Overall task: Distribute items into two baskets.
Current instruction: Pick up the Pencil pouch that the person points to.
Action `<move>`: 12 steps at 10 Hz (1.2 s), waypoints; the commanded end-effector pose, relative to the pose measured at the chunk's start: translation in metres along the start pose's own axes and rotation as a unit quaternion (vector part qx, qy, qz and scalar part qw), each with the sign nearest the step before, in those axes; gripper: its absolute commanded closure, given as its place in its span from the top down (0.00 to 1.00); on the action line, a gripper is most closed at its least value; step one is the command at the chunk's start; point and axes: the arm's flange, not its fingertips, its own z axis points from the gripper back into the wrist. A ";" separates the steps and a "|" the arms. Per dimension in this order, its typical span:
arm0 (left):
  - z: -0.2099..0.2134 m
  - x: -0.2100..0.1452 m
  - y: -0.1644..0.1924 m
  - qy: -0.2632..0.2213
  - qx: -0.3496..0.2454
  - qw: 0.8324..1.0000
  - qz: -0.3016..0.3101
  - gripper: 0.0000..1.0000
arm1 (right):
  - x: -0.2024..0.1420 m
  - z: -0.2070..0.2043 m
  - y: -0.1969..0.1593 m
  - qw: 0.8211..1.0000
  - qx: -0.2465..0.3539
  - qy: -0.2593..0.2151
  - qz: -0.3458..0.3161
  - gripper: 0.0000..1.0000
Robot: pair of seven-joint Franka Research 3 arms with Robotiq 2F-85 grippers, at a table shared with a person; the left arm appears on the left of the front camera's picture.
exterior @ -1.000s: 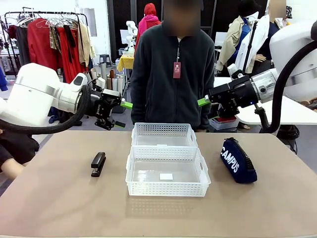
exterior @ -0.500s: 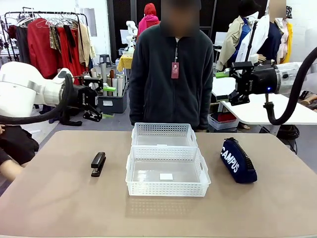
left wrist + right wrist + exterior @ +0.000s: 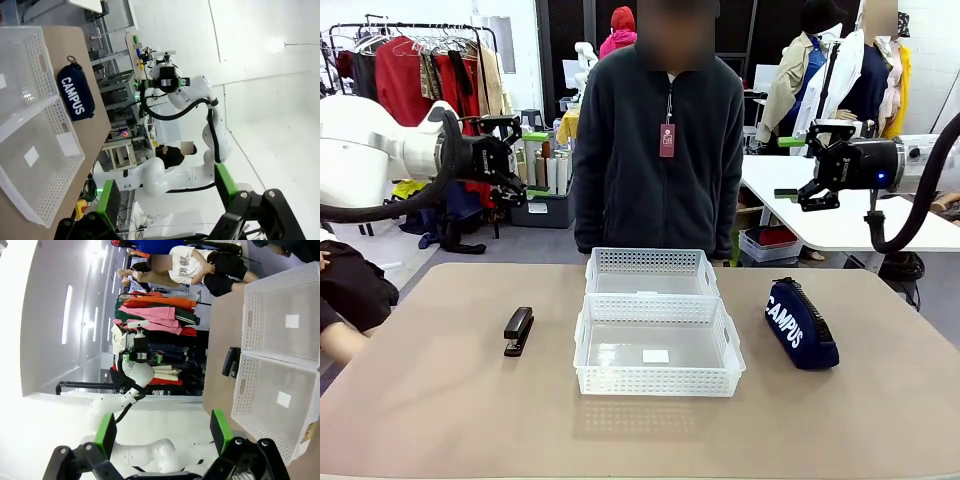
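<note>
As my left pincer point(image 3: 532, 163) and right pincer point(image 3: 788, 167) retreat, wide and empty, sorting hasn't begun. The small black stapler point(image 3: 518, 331) and navy soft pouch point(image 3: 801, 323) lie untouched.

A small black desk stapler point(image 3: 518, 331) lies flat and closed on the left of the tabletop point(image 3: 440, 400), its length running near to far. At the centre sits a shallow rectangular translucent-white plastic basket point(image 3: 658, 384) with lattice sides, empty, with a small white label point(image 3: 656, 356) on its bottom. A matching far basket point(image 3: 651, 272) touches its far rim. A navy blue soft zip pouch point(image 3: 801, 323) with white "CAMPUS" lettering lies on the right, just beside the baskets
</note>
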 end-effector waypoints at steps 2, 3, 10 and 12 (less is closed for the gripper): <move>-0.003 0.001 -0.011 0.001 -0.008 1.000 0.001 1.00 | 0.011 0.004 0.008 1.000 0.024 0.003 -0.015 1.00; -0.003 -0.001 -0.013 0.000 -0.005 1.000 0.000 1.00 | 0.011 0.005 0.009 1.000 0.018 0.004 -0.015 1.00; -0.004 -0.001 -0.011 0.005 0.000 1.000 -0.010 1.00 | 0.006 0.004 0.001 1.000 0.008 0.006 -0.006 1.00; -0.004 -0.001 -0.011 0.005 0.000 1.000 -0.010 1.00 | 0.006 0.004 0.001 1.000 0.008 0.006 -0.006 1.00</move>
